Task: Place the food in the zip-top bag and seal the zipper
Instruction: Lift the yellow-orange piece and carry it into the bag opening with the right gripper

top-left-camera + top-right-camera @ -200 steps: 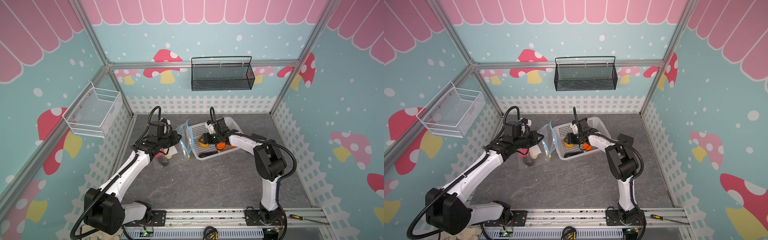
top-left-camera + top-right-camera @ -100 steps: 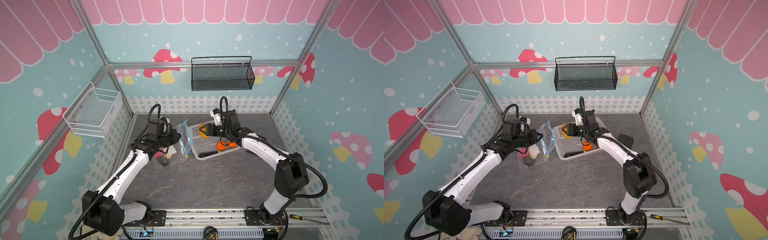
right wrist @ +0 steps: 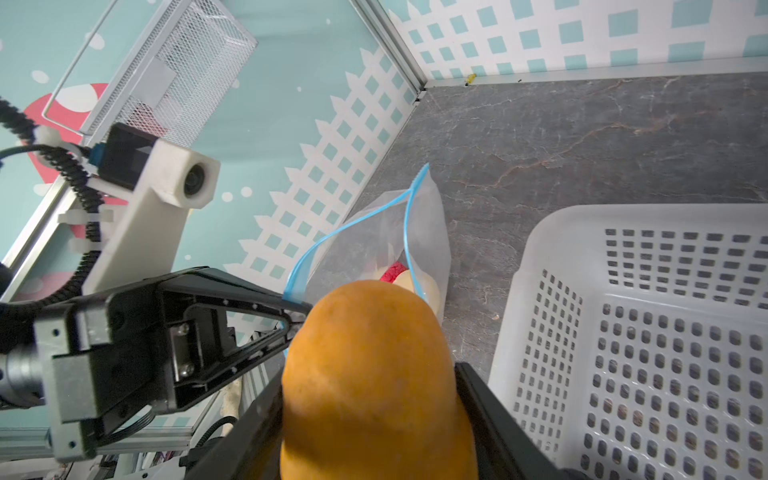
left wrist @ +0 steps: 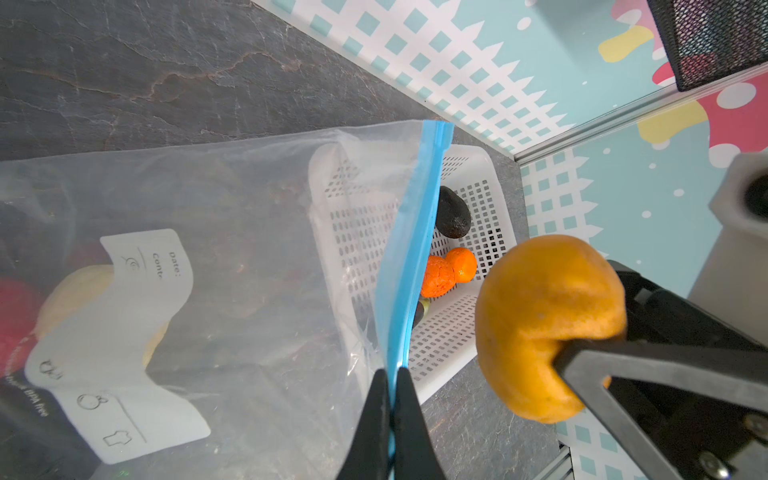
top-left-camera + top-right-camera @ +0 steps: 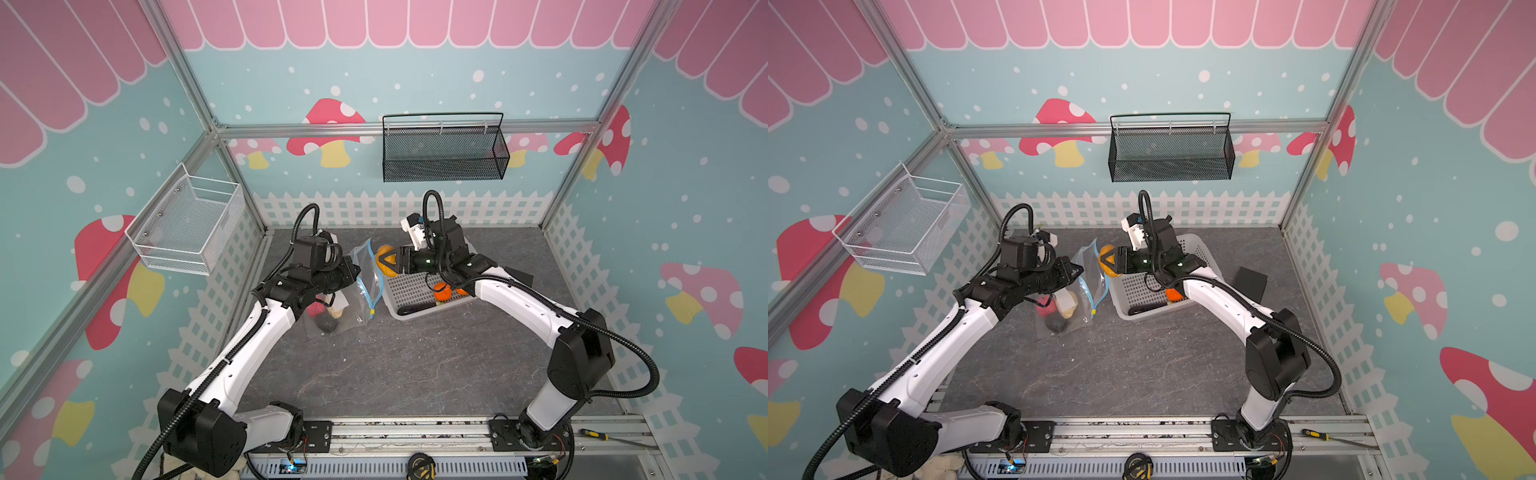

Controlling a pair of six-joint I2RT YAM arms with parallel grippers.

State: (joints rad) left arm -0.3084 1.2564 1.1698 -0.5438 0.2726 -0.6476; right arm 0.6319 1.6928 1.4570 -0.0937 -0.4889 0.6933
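Note:
The clear zip-top bag (image 5: 353,299) lies left of the white basket, its mouth held up and open. My left gripper (image 4: 390,376) is shut on the blue zipper (image 4: 415,232) strip. A small yellow tab (image 5: 372,311) hangs at the strip's lower end. Pink-red (image 5: 318,308), cream (image 5: 337,309) and black (image 5: 326,325) food sit inside the bag. My right gripper (image 5: 392,264) is shut on a yellow-orange food (image 3: 365,332), held in the air just right of the bag's mouth. Two bright orange pieces (image 4: 449,274) and a black lump (image 4: 453,214) lie in the basket.
The white perforated basket (image 5: 405,291) stands tilted at mid-back, with a long dark piece (image 5: 411,309) along its near wall. A black mesh basket (image 5: 444,153) hangs on the back wall and a white wire one (image 5: 187,224) on the left wall. A black block (image 5: 1250,282) lies right of the basket.
My right gripper has lifted the yellow-orange food out of the basket and carried it left to the bag's mouth. The left gripper has kept its hold on the zipper strip.

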